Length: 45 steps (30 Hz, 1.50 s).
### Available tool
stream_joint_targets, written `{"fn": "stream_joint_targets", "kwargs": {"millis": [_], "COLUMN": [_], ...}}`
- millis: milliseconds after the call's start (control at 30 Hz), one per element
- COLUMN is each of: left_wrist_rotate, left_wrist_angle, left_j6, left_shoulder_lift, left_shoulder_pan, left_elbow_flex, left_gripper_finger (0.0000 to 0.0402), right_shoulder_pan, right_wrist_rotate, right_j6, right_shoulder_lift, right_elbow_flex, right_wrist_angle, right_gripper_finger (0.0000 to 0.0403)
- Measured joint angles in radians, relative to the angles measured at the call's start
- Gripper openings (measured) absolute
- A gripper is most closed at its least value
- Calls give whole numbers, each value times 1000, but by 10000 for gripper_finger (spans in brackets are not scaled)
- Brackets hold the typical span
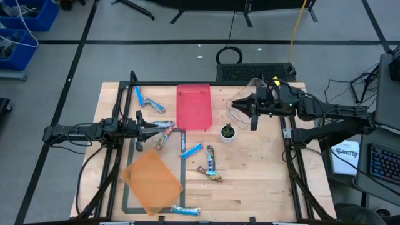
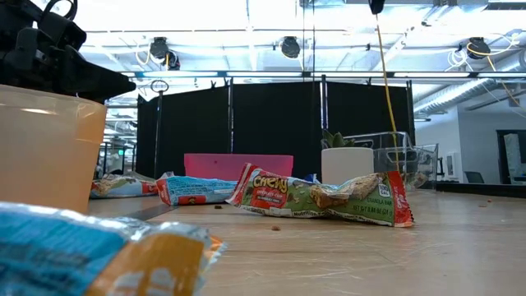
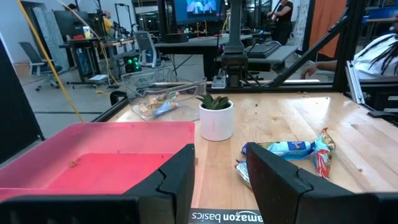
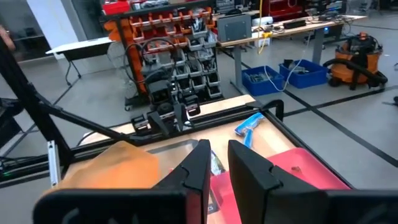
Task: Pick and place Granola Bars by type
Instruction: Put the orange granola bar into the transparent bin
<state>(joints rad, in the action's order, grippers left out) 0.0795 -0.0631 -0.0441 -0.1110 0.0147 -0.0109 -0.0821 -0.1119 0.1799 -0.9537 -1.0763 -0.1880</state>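
Observation:
Several wrapped granola bars lie flat on the wooden table: two blue ones [image 1: 147, 101] at the far left, a multicolour one [image 1: 164, 135], a blue one [image 1: 190, 150], two multicolour ones [image 1: 211, 165] in the middle, and a blue one [image 1: 185, 210] at the near edge. My left gripper [image 1: 153, 128] [image 3: 217, 180] is open and empty, just left of the multicolour bar by the pink tray [image 1: 194, 106]. My right gripper [image 1: 240, 106] [image 4: 217, 165] hovers over the clear container [image 1: 247, 100], fingers a narrow gap apart, holding nothing. A few bars [image 3: 155, 107] lie in that container.
An orange tray [image 1: 153, 181] sits on the dark mat [image 1: 128, 203] at the near left. A small potted plant in a white cup [image 1: 228, 131] stands between the pink tray and the right arm's side. Bare wood lies at the near right. People show in the room beyond.

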Motion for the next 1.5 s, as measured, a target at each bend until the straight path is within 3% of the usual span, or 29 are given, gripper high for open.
{"fn": "stream_joint_targets", "kwargs": {"millis": [133, 467, 667, 833, 1000, 1300, 1500], "left_wrist_rotate": [-1, 0, 26, 6, -24, 209, 304], "left_wrist_angle": [0, -2, -20, -40, -15, 313, 406], "left_j6": [29, 490, 594, 595, 476, 386, 384], "left_shoulder_lift": [0, 0, 0, 0, -1, -45, -144], "left_shoulder_pan": [0, 0, 0, 0, 0, 0, 0], "left_elbow_flex": [0, 0, 0, 0, -65, -345, -511], "left_gripper_finger": [147, 148, 147, 148, 148, 148, 164], "right_shoulder_pan": [0, 0, 0, 0, 0, 0, -1], "right_wrist_rotate": [-43, -43, -44, -44, -44, -44, -13], "right_j6": [-1, 44, 44, 43, 20, 13, -35], "right_shoulder_lift": [-26, -78, -75, -74, -74, -74, -74], "right_elbow_flex": [0, 0, 0, 0, 0, 0, 0], "right_wrist_angle": [6, 64, 66, 65, 65, 64, 45], "right_gripper_finger": [50, 50, 50, 50, 50, 50, 50]}}
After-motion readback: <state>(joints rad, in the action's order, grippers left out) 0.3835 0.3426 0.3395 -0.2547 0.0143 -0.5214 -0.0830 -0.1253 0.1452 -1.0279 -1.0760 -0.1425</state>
